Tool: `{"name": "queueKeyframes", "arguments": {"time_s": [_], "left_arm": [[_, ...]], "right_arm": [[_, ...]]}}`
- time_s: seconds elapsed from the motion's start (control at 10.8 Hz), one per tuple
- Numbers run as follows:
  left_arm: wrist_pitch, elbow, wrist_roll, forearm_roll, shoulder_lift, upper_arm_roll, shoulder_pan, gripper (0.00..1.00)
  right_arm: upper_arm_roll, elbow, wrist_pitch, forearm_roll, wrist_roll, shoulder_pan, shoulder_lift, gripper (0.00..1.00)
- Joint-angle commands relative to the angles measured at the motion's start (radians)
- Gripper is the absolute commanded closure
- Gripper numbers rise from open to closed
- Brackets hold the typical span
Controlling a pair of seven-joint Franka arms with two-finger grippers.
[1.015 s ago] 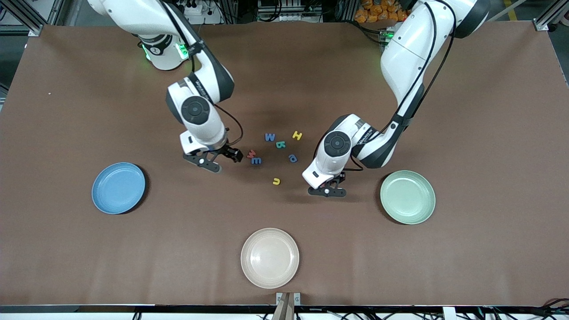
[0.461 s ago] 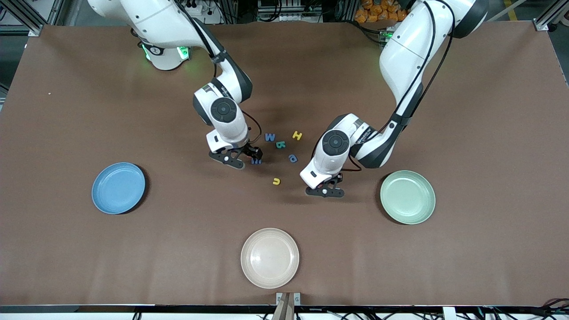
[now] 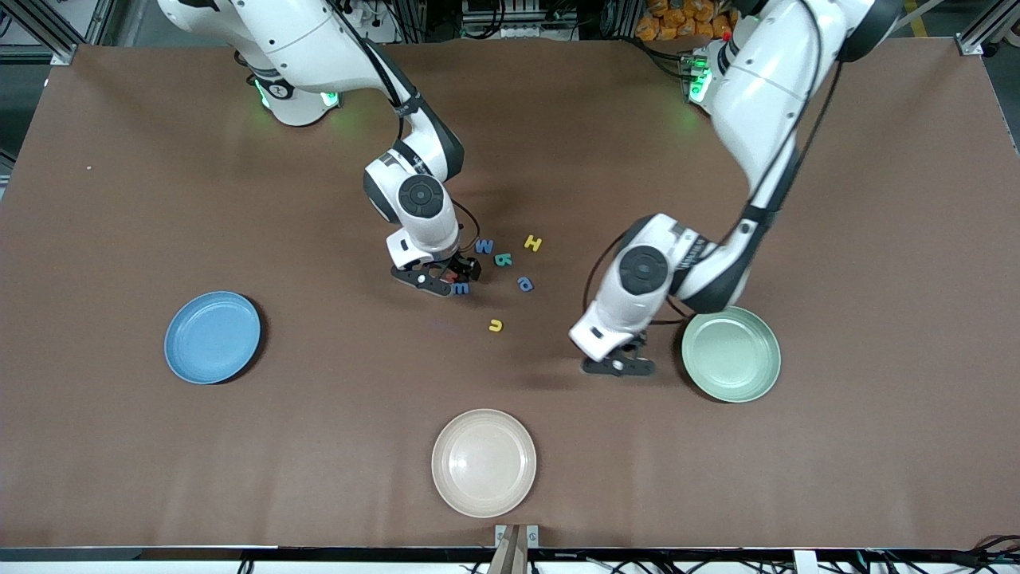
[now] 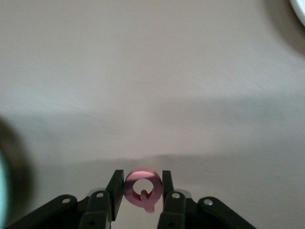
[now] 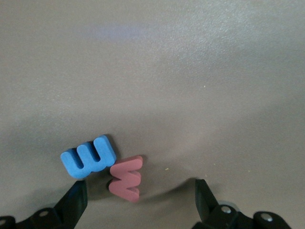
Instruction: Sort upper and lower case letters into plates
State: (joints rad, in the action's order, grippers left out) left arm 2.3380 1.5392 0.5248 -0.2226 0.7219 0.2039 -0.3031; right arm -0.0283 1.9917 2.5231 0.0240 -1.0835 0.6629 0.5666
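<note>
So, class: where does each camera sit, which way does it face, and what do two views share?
Front: high, facing the bases, looking down at the table; both arms show.
Left wrist: looks down at bare table; left gripper shut on red Q.
Right wrist: looks down; open right gripper over blue m, red W.
Shared: front and right wrist show blue m.

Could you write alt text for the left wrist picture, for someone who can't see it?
Seen from the wrist, the left gripper is shut on a small pink letter Q, pinched between its two black fingers. The brown table fills the rest of the picture, with a sliver of pale plate at one corner.
</note>
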Motion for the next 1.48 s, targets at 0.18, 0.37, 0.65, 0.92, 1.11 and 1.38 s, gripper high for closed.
{"name": "queueKeyframes", "arguments": {"time_s": [0.18, 0.37, 0.65, 0.92, 1.11, 1.38], "left_arm": [[-0.127, 0.025, -0.259, -0.015, -0.088, 0.017, 0.168, 1.0], [-0.153, 0.028, -0.356, -0.015, -0.088, 0.019, 0.231, 1.0], [-0.186, 0.083, -0.384, -0.015, -0.085, 0.019, 0.284, 0.79], [-0.186, 0.107, -0.399, -0.014, -0.078, 0.019, 0.305, 0.0], [-0.186, 0.101, -0.396, -0.015, -0.081, 0.02, 0.294, 0.0], [-0.186, 0.079, -0.327, -0.015, -0.087, 0.081, 0.276, 0.0]], "right_arm": [[0.001, -0.001, 0.046, -0.006, -0.007, -0.009, 0.013, 0.0], [0.002, -0.001, 0.046, -0.006, -0.007, -0.019, 0.013, 0.04], [0.002, -0.002, 0.048, -0.006, -0.006, -0.019, 0.012, 0.82], [0.004, -0.002, 0.037, -0.006, -0.012, -0.019, -0.016, 0.89], [0.007, -0.001, 0.014, -0.006, -0.003, -0.038, -0.059, 0.9], [0.007, -0.002, -0.117, -0.004, 0.101, -0.133, -0.149, 0.9]]}}
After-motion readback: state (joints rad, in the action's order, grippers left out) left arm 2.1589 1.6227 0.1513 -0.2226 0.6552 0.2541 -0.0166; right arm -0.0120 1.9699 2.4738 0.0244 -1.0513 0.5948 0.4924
